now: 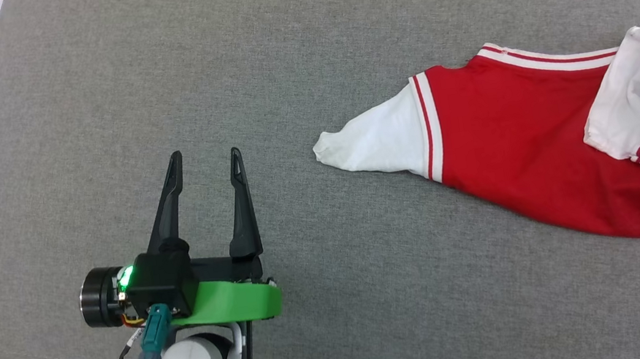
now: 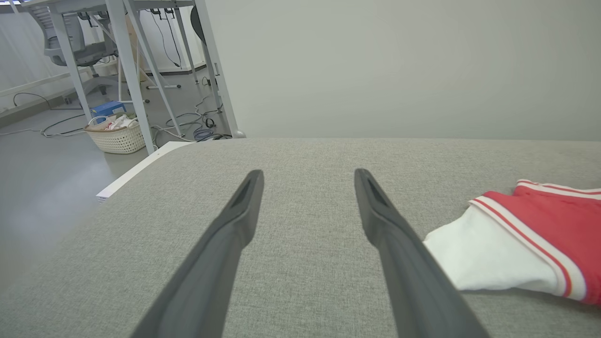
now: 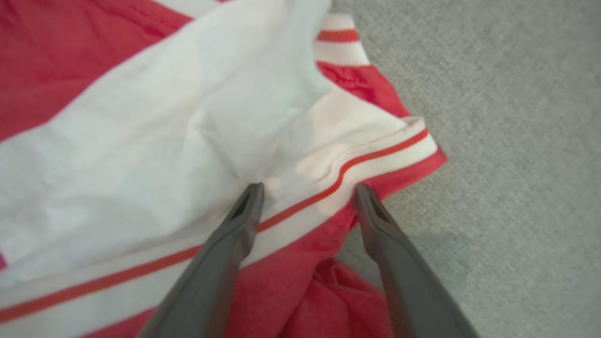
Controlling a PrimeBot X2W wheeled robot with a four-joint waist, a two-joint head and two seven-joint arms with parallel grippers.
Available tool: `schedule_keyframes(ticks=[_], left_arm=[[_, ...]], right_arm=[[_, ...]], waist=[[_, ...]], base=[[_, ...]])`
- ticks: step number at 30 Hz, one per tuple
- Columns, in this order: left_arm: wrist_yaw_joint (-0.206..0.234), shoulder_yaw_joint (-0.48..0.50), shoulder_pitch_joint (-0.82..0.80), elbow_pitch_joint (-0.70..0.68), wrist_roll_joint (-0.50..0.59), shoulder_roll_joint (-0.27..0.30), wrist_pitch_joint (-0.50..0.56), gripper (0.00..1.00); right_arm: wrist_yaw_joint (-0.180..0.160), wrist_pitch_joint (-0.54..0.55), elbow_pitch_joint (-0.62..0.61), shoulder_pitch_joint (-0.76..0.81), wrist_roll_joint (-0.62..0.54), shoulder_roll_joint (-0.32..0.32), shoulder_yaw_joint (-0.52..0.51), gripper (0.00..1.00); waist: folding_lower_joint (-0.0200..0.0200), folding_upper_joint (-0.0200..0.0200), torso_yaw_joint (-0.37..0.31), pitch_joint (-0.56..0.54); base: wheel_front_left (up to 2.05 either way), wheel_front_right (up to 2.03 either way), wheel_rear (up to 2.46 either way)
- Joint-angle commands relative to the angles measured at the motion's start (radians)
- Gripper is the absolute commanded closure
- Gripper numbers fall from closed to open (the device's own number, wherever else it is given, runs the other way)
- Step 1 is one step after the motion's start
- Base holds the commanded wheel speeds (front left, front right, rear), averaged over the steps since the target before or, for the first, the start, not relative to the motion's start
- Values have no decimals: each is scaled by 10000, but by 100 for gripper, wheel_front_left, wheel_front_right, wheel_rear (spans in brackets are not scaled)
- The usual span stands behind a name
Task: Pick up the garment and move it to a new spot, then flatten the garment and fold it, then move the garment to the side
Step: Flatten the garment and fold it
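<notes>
Head view: garment (image 1: 512, 135) lies crumpled on the grey cushion (image 1: 279, 55), at three o'clock.
Right gripper (image 3: 308, 188), jaws spread, has its tips at the striped sleeve trim; left gripper (image 1: 205, 154), jaws spread and empty, hovers well apart at eight o'clock.

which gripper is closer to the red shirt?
Right. The right gripper is open over the garment, at its striped trim; the left gripper is open over grey cushion, apart from it.

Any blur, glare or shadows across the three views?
Right wrist view: softest, T-shirt trim blurred near the right pincer, faint shadow on the grey fabric surface. Left wrist view: sharp around the left pincer, even light. Head view: sharp, no glare, a green indicator light glowing.
</notes>
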Motion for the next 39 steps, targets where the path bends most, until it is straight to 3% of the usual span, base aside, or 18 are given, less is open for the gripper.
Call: schedule_keyframes(ticks=[1,2,13,14,19,25,26,30,39], left_arm=[[64,10,-133,51,-40,-38,-59,0],[62,35,-114,79,-22,-38,-59,0],[-87,303,276,212,205,-38,-59,0],[-169,417,436,233,297,-38,-59,0],[-315,600,706,262,455,-38,-59,0],[-467,820,1011,280,573,-28,-59,0],[-531,873,1133,290,617,-28,-59,0],[-566,911,1261,293,644,-29,-59,0],[-598,962,1453,349,649,-31,-59,0]], right_arm=[[-7,-112,150,729,-153,492,410,72],[-7,-259,67,689,-145,535,375,100],[-7,-2581,-1502,257,-90,884,-260,100],[-7,-3290,-1875,440,204,1068,-616,100],[-7,-4711,-2142,1165,1104,1490,-1586,100],[-7,-6800,-2555,2662,2701,1878,-3131,100],[-7,-7790,-2816,3668,3570,1835,-3943,100],[-7,-8989,-2840,5063,4514,1570,-4993,100],[-7,-10178,-1610,8039,6138,1401,-7394,100]], waist=[[1,0,-66,-107],[1,0,-110,-186],[1,0,-526,-1225],[1,0,-672,-1493],[1,0,-909,-1874],[1,0,-1167,-2229],[1,0,-1253,-2330],[1,0,-1347,-2410],[1,0,-1468,-2549]], base=[[0,0,0],[0,0,0],[0,0,0],[0,0,0],[0,0,0],[0,0,0],[0,0,0],[0,0,0],[0,0,0]])
